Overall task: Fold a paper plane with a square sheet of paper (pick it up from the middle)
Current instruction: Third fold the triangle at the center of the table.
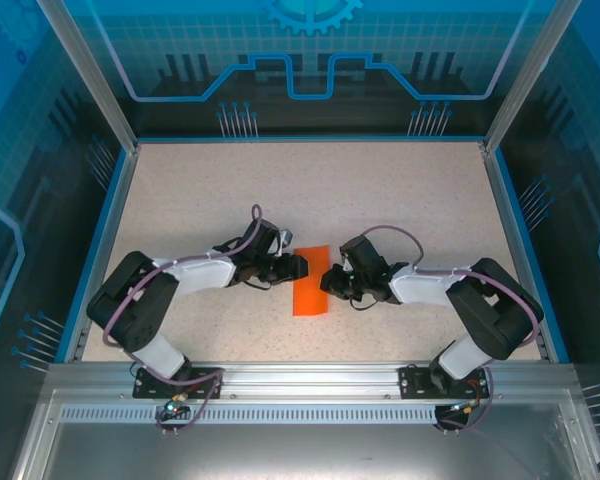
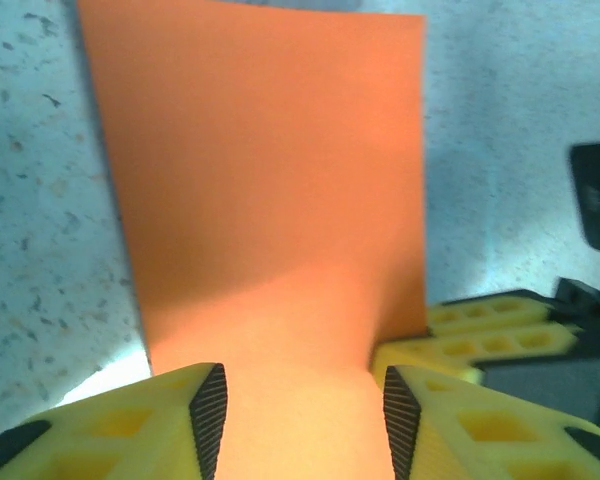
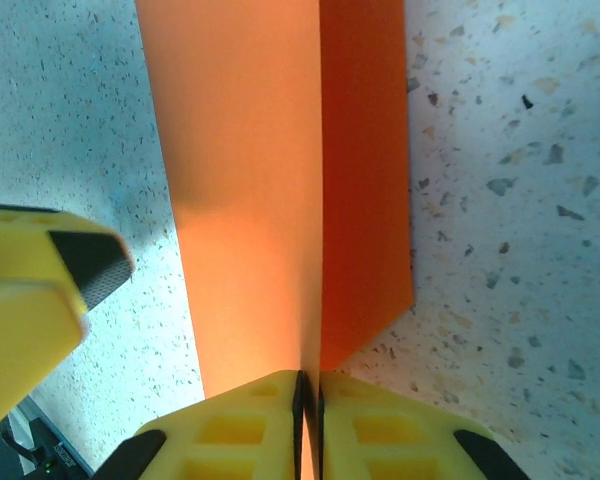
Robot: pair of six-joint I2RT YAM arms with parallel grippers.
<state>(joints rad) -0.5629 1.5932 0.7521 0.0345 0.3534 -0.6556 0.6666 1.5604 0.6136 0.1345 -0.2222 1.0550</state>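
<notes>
In the middle of the speckled beige counter (image 1: 380,200), seen from above, lies a thin bright orange sheet of paper (image 1: 310,292), folded into a narrow rectangle. Two black-and-white arms (image 1: 195,272) reach inward from either side. The left pincer (image 1: 300,266) is at the paper's left edge and the right pincer (image 1: 329,280) at its right edge. From here I cannot tell how their jaws stand.

From the left wrist, the orange sheet of paper (image 2: 270,170) stretches away flat over the counter (image 2: 40,200). The left pincer (image 2: 305,420) is open: its yellow fingers with black pads (image 2: 208,410) stand apart, and the paper's near end runs through the gap. The right pincer's yellow fingers (image 2: 480,335) grip the paper's right edge.

From the right wrist, the right pincer (image 3: 309,420) is closed on the orange sheet of paper (image 3: 240,170), its yellow fingers (image 3: 230,430) pressed together with a thin raised fold caught between them. The layer left of the fold is lit, the one right of it darker. A yellow finger of the left pincer (image 3: 40,290) shows at the left, over the counter (image 3: 510,150).
</notes>
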